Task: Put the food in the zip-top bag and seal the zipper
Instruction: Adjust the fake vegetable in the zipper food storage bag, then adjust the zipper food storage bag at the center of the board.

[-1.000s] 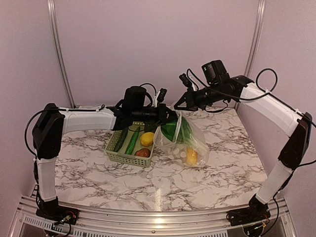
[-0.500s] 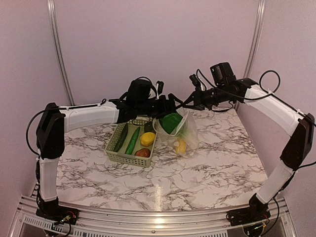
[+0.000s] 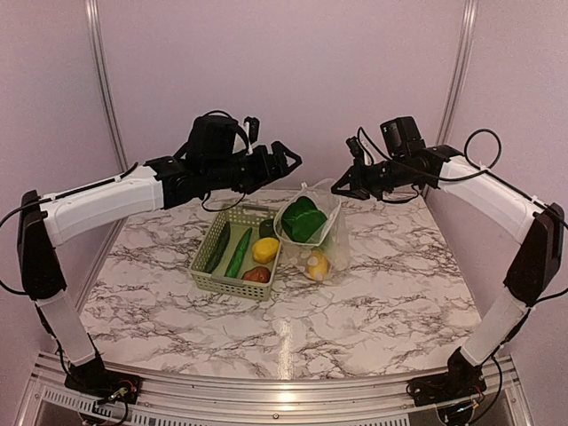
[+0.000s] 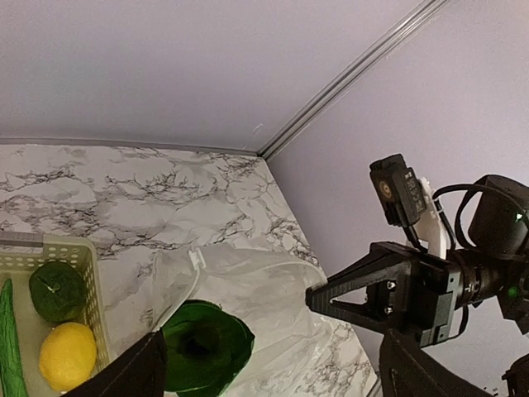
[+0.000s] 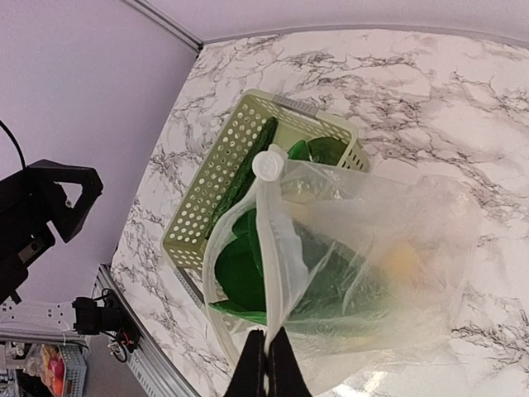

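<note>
My right end effector [image 5: 266,354] pinched the zip-top bag [image 3: 316,232] by its rim, keeping the mouth up for loading. My left end effector [image 3: 286,161] hovered nearby, wide and empty.

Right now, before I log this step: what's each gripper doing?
Left gripper: open, empty.
Right gripper: shut on the edge of the zip-top bag.

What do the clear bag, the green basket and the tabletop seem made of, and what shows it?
Zip-top bag: thin soft clear plastic, slightly glossy; it creases and food shows through. Basket: pale green rigid plastic, probably moulded, with regular holes. Tabletop: glossy white marble look, grey veins; stone or printed laminate, cannot tell.
</note>
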Robot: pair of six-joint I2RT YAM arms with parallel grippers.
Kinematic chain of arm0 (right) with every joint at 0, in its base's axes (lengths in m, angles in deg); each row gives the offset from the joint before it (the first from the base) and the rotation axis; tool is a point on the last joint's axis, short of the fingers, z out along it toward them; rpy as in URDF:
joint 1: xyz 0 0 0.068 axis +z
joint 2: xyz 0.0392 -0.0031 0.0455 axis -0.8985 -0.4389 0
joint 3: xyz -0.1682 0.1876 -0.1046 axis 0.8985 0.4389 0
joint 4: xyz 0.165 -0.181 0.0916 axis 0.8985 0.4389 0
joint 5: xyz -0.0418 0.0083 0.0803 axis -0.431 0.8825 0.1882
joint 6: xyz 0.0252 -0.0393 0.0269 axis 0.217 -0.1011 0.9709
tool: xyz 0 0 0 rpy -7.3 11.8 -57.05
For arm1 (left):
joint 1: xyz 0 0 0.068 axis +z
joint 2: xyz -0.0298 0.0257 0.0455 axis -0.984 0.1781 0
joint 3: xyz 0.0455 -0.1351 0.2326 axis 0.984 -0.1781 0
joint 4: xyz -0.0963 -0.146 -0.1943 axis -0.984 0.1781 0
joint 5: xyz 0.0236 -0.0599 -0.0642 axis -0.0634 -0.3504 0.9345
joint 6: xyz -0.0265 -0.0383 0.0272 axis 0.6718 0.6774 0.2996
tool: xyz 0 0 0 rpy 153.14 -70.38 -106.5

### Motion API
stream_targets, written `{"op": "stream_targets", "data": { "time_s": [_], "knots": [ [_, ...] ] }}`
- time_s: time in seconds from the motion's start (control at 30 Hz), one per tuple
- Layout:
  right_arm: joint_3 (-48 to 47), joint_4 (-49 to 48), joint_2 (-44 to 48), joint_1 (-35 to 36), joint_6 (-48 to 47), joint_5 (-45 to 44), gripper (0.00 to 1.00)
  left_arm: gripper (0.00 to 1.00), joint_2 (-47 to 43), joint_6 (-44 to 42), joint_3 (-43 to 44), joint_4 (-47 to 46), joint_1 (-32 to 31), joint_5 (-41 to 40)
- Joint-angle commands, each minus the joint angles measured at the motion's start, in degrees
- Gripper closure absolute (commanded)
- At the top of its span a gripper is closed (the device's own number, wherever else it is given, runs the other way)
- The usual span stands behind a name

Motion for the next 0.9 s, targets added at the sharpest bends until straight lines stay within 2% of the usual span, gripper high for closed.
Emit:
{"op": "stream_targets", "data": {
  "time_s": [0.0,0.1,0.13,0.27,0.6,0.7,0.73,0.8,0.83,0.87],
  "knots": [
    [-0.5,-2.6,0.5,0.0,0.9,0.2,1.00,0.15,-0.4,-2.2,-4.2,14.2,0.1,-4.0],
    [-0.1,-2.8,0.4,0.0,1.1,0.6,1.00,0.32,1.3,-0.3,-4.5,16.9,0.2,-4.0],
    [0.0,-2.9,0.5,0.0,1.1,0.6,1.00,0.41,2.4,0.0,-3.9,17.8,0.2,-3.9],
    [0.0,-2.9,0.7,0.0,1.1,0.4,1.00,0.60,6.1,2.3,-1.8,19.2,0.1,-0.7],
    [0.5,-4.2,0.3,0.0,1.6,0.2,1.00,0.59,10.0,1.5,-1.3,20.4,-0.2,2.1],
    [0.3,-4.2,0.1,0.0,1.5,0.2,1.00,0.63,11.7,1.0,-1.8,16.7,-0.2,4.4],
    [0.4,-4.2,0.0,0.0,1.4,0.0,1.00,0.69,12.5,1.3,-1.8,14.6,-0.1,5.5],
    [0.4,-3.8,-0.3,0.0,1.3,-0.5,1.00,0.92,14.8,2.3,-0.2,11.1,-0.1,8.0],
    [0.0,-2.7,-0.8,0.0,1.0,-1.5,1.00,1.00,16.1,2.9,1.5,10.2,-0.1,9.1],
    [-1.0,-0.5,-1.4,0.0,0.5,-3.4,1.00,1.00,17.4,3.7,4.0,10.0,-0.2,9.6]
  ]
}}
